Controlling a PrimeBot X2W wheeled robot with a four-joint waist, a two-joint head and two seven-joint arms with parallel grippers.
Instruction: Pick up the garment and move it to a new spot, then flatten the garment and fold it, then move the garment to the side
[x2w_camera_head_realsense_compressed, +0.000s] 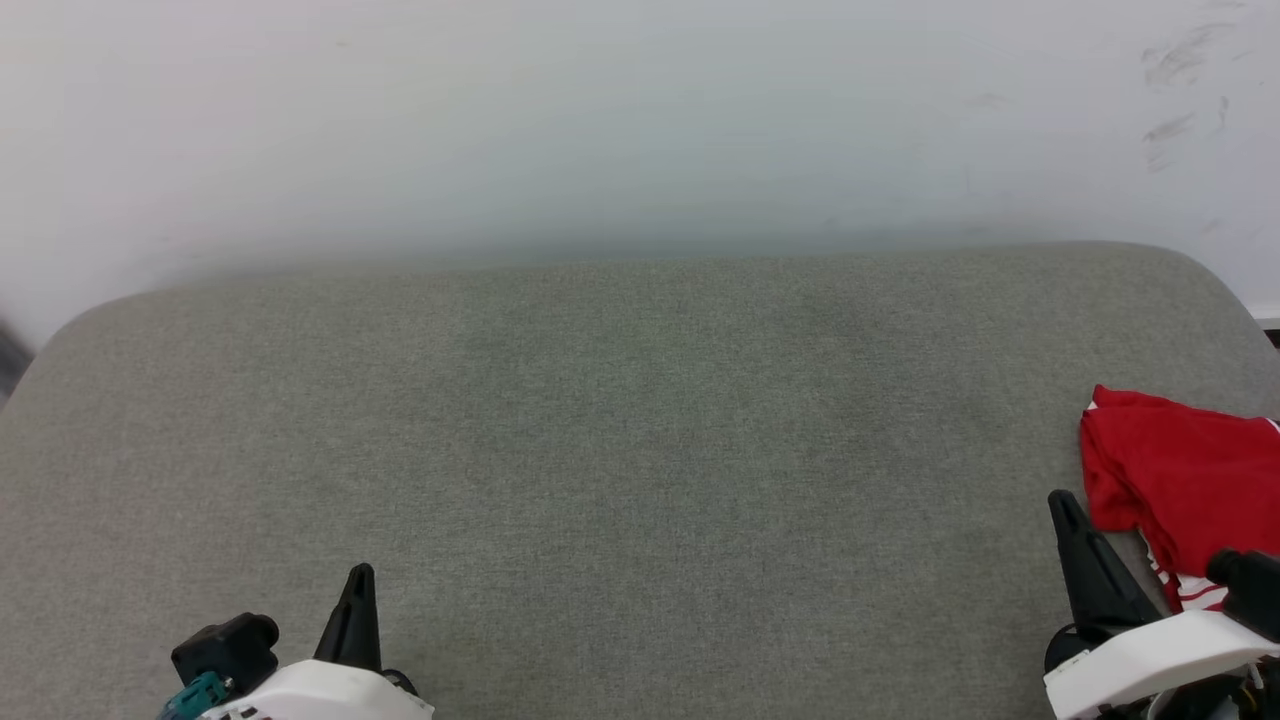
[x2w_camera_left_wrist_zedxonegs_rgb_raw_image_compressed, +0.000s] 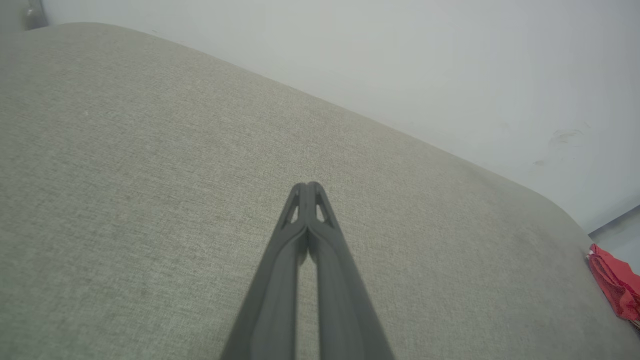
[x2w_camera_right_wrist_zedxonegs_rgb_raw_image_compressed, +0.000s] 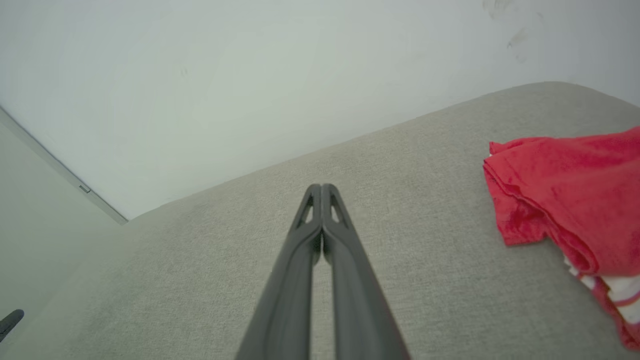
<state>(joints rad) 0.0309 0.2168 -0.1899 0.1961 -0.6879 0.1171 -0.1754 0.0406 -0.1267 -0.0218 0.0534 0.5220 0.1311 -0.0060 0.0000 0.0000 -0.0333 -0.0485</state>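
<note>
One bright red jersey shirt (x2w_camera_head_realsense_compressed: 1180, 470), two grippers.
Shirt lies at the grey fabric cushion's (x2w_camera_head_realsense_compressed: 640, 420) right edge (white striped trim showing); left gripper (x2w_camera_left_wrist_zedxonegs_rgb_raw_image_compressed: 309, 186) and right gripper (x2w_camera_right_wrist_zedxonegs_rgb_raw_image_compressed: 322, 187) both pinched together, empty.

the garment (x2w_camera_head_realsense_compressed: 1180, 475) is a bright red shirt lying in a folded, slightly bunched heap at the far right end of the grey woven surface (x2w_camera_head_realsense_compressed: 640, 420), near its rounded back corner. the head view's right border cuts it off. the red cloth is doubled over in soft layers, with a rumpled fold along its left side. white cloth with red stripes peeks out from under its near edge. it lies loose and low on the surface.
</note>
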